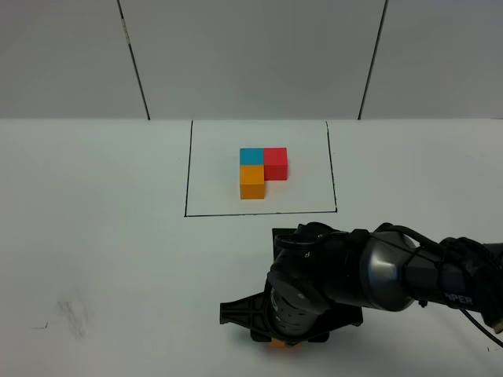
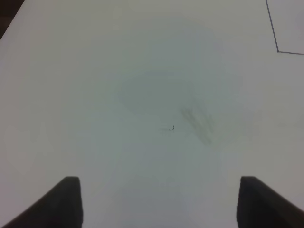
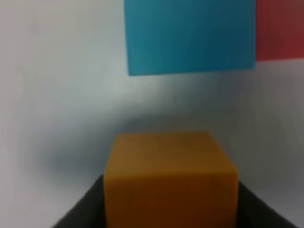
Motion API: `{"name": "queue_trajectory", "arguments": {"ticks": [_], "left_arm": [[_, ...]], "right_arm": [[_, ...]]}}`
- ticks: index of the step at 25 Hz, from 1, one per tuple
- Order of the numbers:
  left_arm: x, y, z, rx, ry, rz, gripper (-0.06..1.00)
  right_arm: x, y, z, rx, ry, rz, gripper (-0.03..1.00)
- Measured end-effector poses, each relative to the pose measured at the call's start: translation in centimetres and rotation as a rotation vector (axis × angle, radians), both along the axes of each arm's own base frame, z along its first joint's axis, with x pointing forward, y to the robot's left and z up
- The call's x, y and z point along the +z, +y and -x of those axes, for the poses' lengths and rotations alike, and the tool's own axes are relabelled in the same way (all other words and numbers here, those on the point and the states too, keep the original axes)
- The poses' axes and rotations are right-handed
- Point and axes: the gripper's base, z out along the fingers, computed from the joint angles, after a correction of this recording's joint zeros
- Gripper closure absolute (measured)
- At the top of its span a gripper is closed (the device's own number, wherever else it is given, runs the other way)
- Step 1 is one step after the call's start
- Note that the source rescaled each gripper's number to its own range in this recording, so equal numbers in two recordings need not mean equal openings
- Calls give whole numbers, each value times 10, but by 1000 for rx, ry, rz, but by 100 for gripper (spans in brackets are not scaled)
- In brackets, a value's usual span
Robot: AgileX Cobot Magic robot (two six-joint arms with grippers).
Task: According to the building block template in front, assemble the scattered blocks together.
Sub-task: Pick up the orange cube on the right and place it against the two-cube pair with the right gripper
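Note:
The building block template (image 1: pixel 263 171), a joined blue, red and orange cluster, sits inside a thin black rectangle (image 1: pixel 187 181) at the table's far middle. My right gripper (image 1: pixel 281 334) hangs low near the front edge, shut on the orange block (image 3: pixel 170 175); a sliver of the orange block (image 1: pixel 279 343) shows under it. In the right wrist view the sky-blue block (image 3: pixel 190 35) lies just beyond the orange one, with the red block (image 3: pixel 280 28) touching its side. The arm hides both in the high view. My left gripper (image 2: pixel 159 202) is open over bare table.
A grey smudge (image 1: pixel 75 314) marks the white table at the front left, and it also shows in the left wrist view (image 2: pixel 197 124). A corner of the black rectangle (image 2: pixel 278 50) shows there too. A grey panelled wall (image 1: pixel 251 55) stands behind the table.

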Motion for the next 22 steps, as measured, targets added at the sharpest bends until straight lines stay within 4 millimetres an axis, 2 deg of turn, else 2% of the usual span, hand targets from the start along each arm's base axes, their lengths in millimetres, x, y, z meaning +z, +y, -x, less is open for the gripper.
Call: {"name": "queue_trajectory", "arguments": {"ticks": [11, 22], "left_arm": [[0, 0, 0, 0, 0, 0, 44], [0, 0, 0, -1, 0, -1, 44]], "right_arm": [[-8, -7, -4, -36, -6, 68, 75], [-8, -5, -7, 2, -31, 43, 75]]}}
